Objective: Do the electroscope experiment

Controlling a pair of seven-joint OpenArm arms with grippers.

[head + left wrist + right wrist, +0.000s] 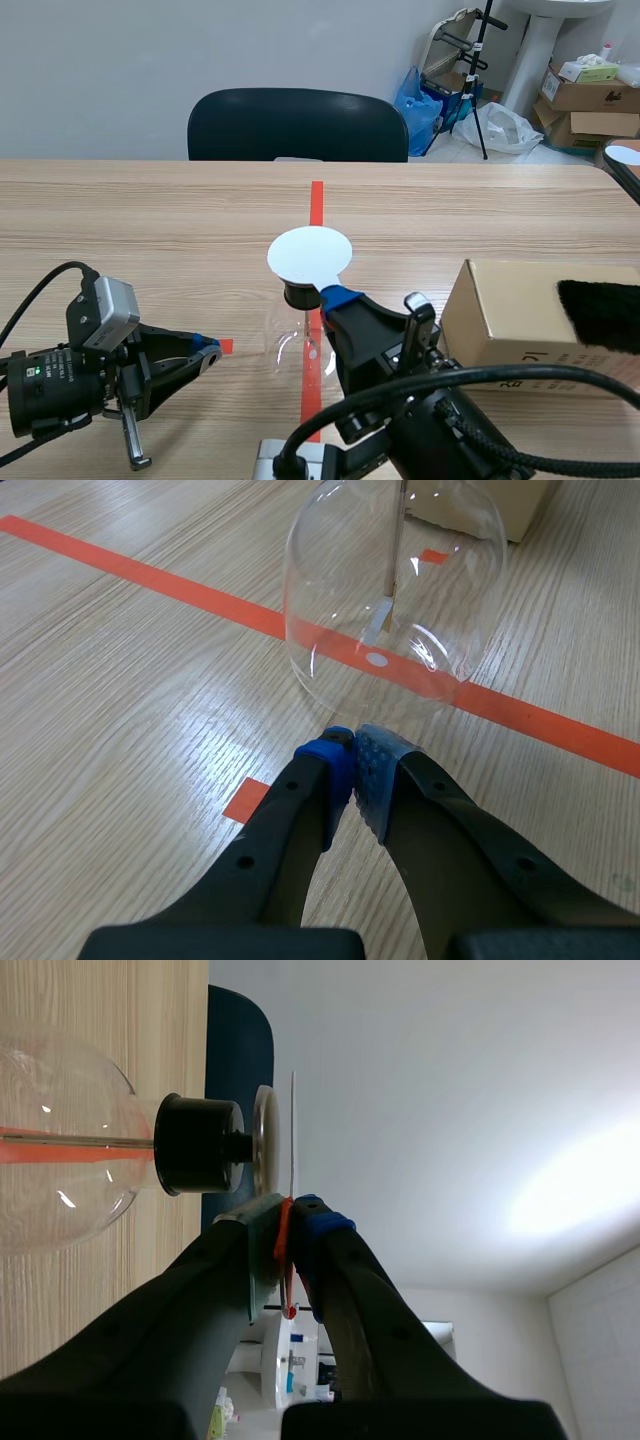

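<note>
- Scene view, task: the electroscope [288, 340] is standing mid-table on the orange-red tape line [317, 203]. The right gripper [338, 297] is holding a white disc [310, 255] over its top. The left gripper [205, 350] is lying low beside it, apart from the glass. In my judgement, the step of presenting the disc is under way; reading the leaf and clearing away are outstanding.
- Scene view, surroundings: the wooden table [150, 220] is carrying a cardboard box [500, 315] by the right arm, with a black fuzzy cloth [600, 312] apparently lying on it. A dark chair [298, 125] is standing across the table. Cartons [590, 95] and a blue bag [420, 95] are sitting on the floor against a pale wall.
- Left wrist view: the left gripper's pads are pressing together on nothing, just short of the glass base. A pale leaf [378, 625] is hanging inside; whether it is deflecting cannot be told.
- Right wrist view: the right gripper's fingers are clamping narrowly on the disc's orange-red tab [285, 1245]. The disc, seen edge-on, is sitting just beside the metal top plate [265, 1135] above the black stopper [200, 1145]; contact cannot be confirmed.
</note>
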